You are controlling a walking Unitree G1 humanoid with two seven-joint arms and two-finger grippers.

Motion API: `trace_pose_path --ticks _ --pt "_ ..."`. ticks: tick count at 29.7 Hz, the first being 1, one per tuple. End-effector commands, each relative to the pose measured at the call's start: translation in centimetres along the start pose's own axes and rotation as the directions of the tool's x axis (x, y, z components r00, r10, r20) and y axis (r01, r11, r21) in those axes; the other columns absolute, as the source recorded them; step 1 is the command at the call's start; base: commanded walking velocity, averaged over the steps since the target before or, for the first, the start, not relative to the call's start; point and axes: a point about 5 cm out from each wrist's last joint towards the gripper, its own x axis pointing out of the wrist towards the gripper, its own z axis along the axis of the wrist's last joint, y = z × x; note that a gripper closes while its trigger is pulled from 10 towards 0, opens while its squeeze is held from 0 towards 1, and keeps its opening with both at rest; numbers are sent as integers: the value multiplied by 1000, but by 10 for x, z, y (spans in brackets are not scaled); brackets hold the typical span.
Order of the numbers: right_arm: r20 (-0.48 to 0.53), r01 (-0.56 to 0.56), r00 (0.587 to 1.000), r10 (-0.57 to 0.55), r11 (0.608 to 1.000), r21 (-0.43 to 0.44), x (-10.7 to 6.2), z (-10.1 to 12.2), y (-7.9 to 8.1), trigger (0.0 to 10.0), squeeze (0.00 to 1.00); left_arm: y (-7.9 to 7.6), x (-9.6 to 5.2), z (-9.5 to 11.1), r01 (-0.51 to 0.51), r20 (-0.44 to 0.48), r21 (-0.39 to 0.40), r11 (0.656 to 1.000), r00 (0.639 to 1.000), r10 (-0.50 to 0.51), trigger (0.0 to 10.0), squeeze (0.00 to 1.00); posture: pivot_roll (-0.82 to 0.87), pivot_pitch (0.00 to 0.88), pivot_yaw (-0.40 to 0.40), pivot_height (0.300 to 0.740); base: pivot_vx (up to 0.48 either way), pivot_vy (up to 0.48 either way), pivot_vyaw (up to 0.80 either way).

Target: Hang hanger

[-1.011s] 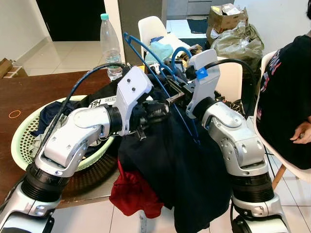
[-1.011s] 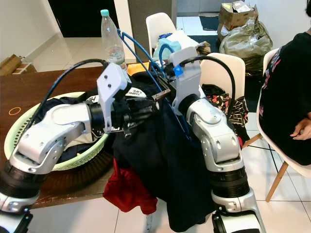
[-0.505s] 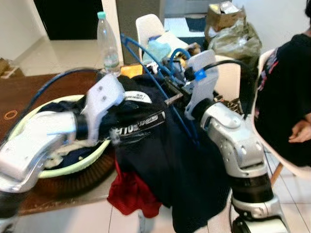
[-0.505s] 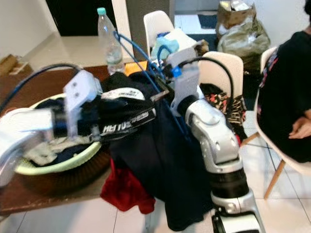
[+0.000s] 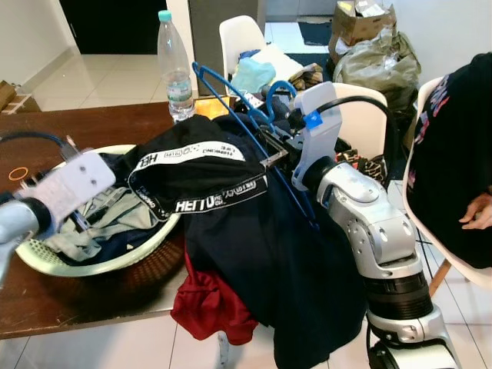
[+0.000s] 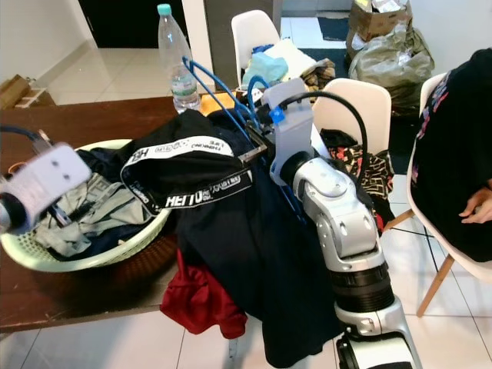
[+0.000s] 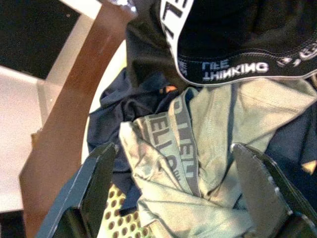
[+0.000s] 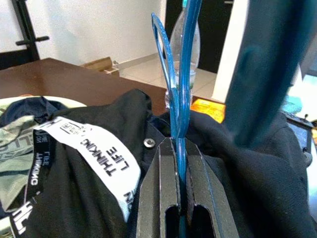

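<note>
A blue wire hanger [image 5: 227,97] stands tilted over the table's right end, and my right gripper [image 5: 274,151] is shut on its lower bar. The right wrist view has both fingers [image 8: 163,183] clamped around the blue wire [image 8: 179,99]. A dark navy garment [image 5: 296,261] lies behind the hanger and drapes down past the table edge. Black shorts with a white lettered waistband [image 5: 192,165] lie against it, over the basket's rim. My left gripper [image 7: 173,147] is open above an olive garment [image 7: 208,148] in the green basket [image 5: 115,260], holding nothing.
A water bottle [image 5: 174,65] stands on the brown table [image 5: 84,131]. A red cloth [image 5: 209,304] hangs off the front edge. White chairs [image 5: 361,115] stand behind my right arm, and a seated person [image 5: 453,154] is close on the right. Bags [image 5: 373,54] sit further back.
My left arm has drawn back to the left, away from the dark garment, and now hovers over the basket. The black shorts lie uncovered. My right gripper keeps its hold on the hanger.
</note>
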Motion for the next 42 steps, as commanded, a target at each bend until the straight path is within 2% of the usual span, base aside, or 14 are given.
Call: trace_pose_path --ticks 1,3,4,8,12,18,21,29,30,31,34,35,42 --pt "-2 -11 1000 11 1000 3 0 -1 2 10000 0 -4 10 0 -18 49 -11 1000 999 18 10000 0 153 135 -8 740 0 0 0" --pt "-2 -9 1000 9 1000 1 -1 0 2 10000 0 -9 25 -2 -53 99 -64 997 993 59 10000 0 146 133 -7 740 0 0 0" --pt "-1 -5 1000 5 1000 -2 -1 0 1 10000 0 -10 32 -5 -75 105 -60 995 991 81 10000 0 135 127 -6 740 0 0 0" --pt "-1 -2 1000 2 1000 -5 -2 1 0 10000 0 -11 37 -5 -93 116 -53 994 988 98 10000 0 131 127 -6 740 0 0 0" --pt "0 6 1000 -6 1000 -11 -2 2 -2 10000 0 -5 51 -6 -154 126 -43 987 979 158 10000 0 122 121 -7 740 0 0 0" --pt "2 7 1000 -7 1000 -14 -2 2 -3 10000 0 -4 60 -10 -185 126 -38 982 974 188 10000 0 117 116 -10 740 0 0 0" --pt "6 9 1000 -9 1000 -19 -1 4 -4 10000 0 -3 70 -8 -211 164 -71 975 961 221 10000 0 112 110 -11 740 0 0 0" --pt "11 12 1000 -12 1000 -24 -1 6 -6 10000 0 -8 81 -3 -212 206 -133 968 950 236 10000 0 97 103 -8 740 0 0 0" --pt "12 14 1000 -13 1000 -25 -2 7 -6 10000 0 -9 84 -1 -208 218 -147 967 947 236 4784 0 94 103 -8 740 0 0 0" --pt "11 16 1000 -16 999 -28 -2 7 -7 10000 0 -10 87 2 -207 228 -147 967 944 237 431 0 86 102 -6 740 0 0 0" --pt "11 18 1000 -17 999 -29 -3 7 -8 10000 0 -10 89 4 -207 234 -146 967 943 237 431 0 86 102 -6 740 0 0 0" --pt "12 19 1000 -19 999 -30 -3 7 -8 10000 0 -10 91 5 -209 240 -147 967 941 240 0 0 83 101 -6 740 0 0 0" --pt "11 31 999 -31 999 -39 -6 8 -10 10000 0 -8 95 4 -226 234 -120 967 940 249 0 0 64 97 2 740 0 0 0"
